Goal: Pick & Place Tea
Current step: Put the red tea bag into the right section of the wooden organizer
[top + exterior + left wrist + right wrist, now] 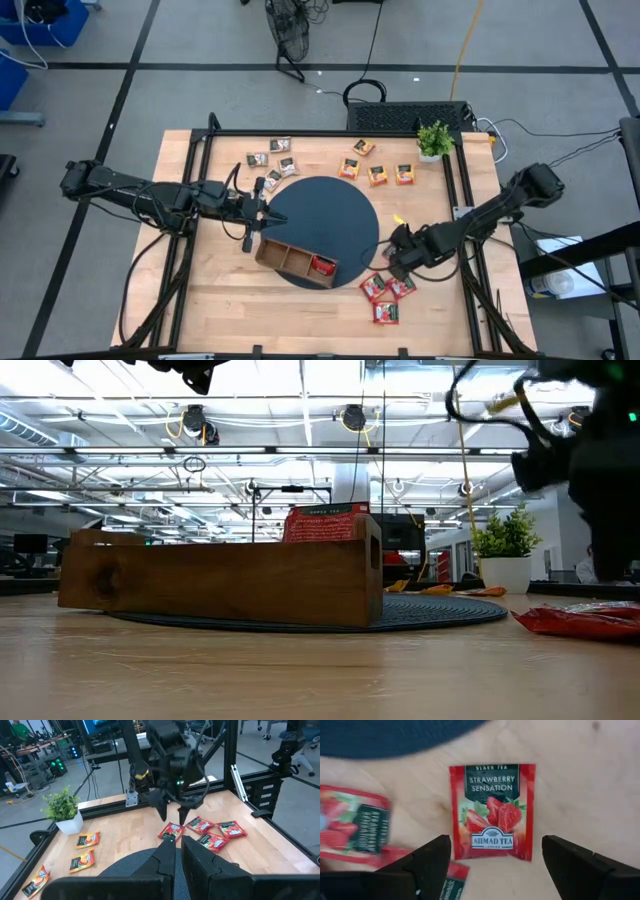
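Several red tea sachets [385, 290] lie flat on the wooden table near its front right. My right gripper [395, 262] hangs over them, fingers pointing down and open. In the right wrist view one red sachet [492, 812] lies between and below the two fingers of this gripper [492, 862], untouched. From the left wrist view the same gripper [172, 816] stands just above that sachet [170, 831]. A long wooden tray [295, 260] rests on the dark round mat [325, 215], with a red sachet [322, 266] standing in its right compartment. My left gripper [260, 207] waits shut over the mat's left edge.
Orange sachets [377, 170] lie at the far side beside a small potted plant [434, 140]. Dark brown sachets [272, 160] lie at the far left. A black frame rail [468, 200] runs along the table's right side. Bare wood shows along the near edge [280, 320].
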